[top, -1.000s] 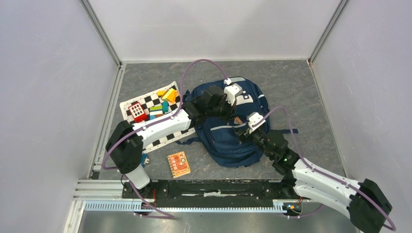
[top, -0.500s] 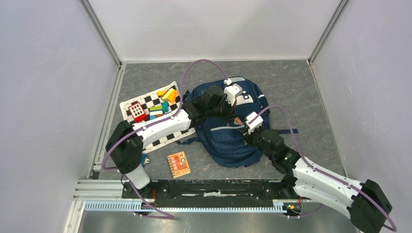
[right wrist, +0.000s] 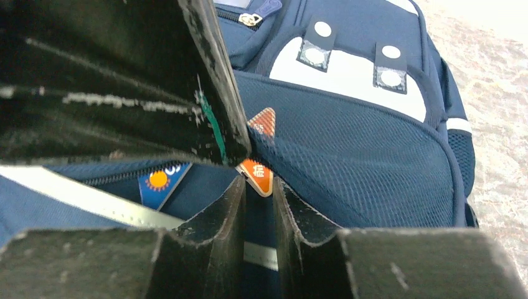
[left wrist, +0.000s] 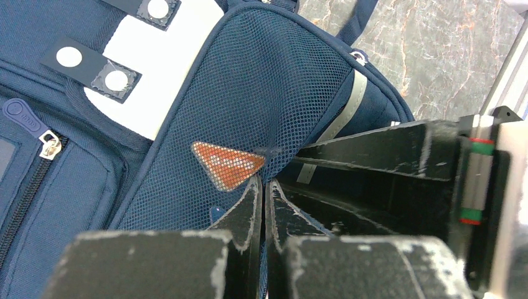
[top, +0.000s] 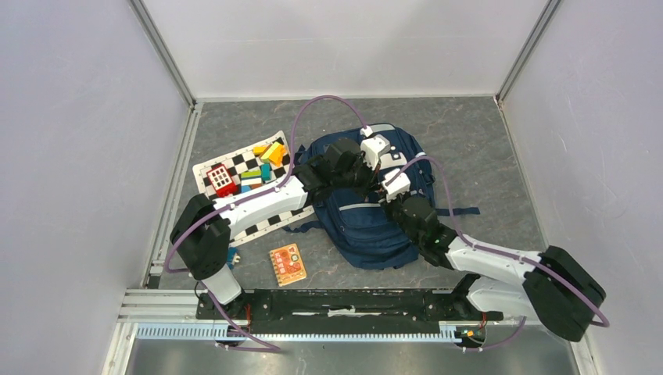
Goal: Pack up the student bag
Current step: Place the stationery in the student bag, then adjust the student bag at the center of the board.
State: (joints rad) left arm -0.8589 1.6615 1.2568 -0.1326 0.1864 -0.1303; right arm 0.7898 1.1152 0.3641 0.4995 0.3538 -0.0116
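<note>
While the left claw pinches the backpack mesh, the right claw stands narrow, an orange tag at its tips, grip unclear.

the student bag lies mid-table. left of it a mat bears blocks. a small book lies near-left of the bag, on the table.

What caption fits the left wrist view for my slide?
Closed left hand pinching the navy backpack's mesh pocket beside its orange triangular logo.
</note>
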